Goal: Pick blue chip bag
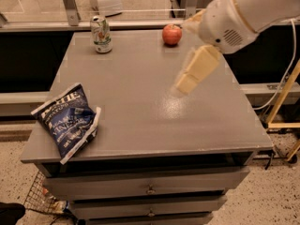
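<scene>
The blue chip bag [68, 121] is a crinkled navy bag with white lettering. It lies flat at the front left corner of the grey table [140, 78]. My gripper [186, 82] hangs over the middle right of the table, blurred by motion. It is well to the right of the bag and holds nothing that I can see. The white arm [243, 13] reaches in from the upper right.
A green-and-white drink can [101, 34] stands at the back left of the table. A red apple [172, 34] sits at the back centre, just left of the arm. Drawers [150, 189] run below the table front. A yellow frame [283, 97] stands at the right.
</scene>
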`<state>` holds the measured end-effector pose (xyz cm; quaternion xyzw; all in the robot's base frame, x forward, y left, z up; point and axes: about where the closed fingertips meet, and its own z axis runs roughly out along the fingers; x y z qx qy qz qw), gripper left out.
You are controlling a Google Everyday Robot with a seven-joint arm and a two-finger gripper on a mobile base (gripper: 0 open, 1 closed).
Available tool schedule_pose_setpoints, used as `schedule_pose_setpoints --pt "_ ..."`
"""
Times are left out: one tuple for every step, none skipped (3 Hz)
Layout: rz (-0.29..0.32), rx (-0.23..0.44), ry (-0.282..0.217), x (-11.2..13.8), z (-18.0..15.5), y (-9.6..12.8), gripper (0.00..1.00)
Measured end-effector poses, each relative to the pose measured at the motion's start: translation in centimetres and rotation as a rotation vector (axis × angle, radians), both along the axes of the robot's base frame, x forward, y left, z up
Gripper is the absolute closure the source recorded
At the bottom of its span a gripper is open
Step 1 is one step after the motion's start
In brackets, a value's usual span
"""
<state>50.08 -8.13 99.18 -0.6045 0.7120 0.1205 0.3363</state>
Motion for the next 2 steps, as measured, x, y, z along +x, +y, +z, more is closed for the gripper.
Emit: schedule_pose_setpoints --pt "0.048 0.196 0.028 -0.2 0.3 7.5 0.00" --pt "0.061 0.325 0.074 -0.3 -0.3 13.0 0.00"
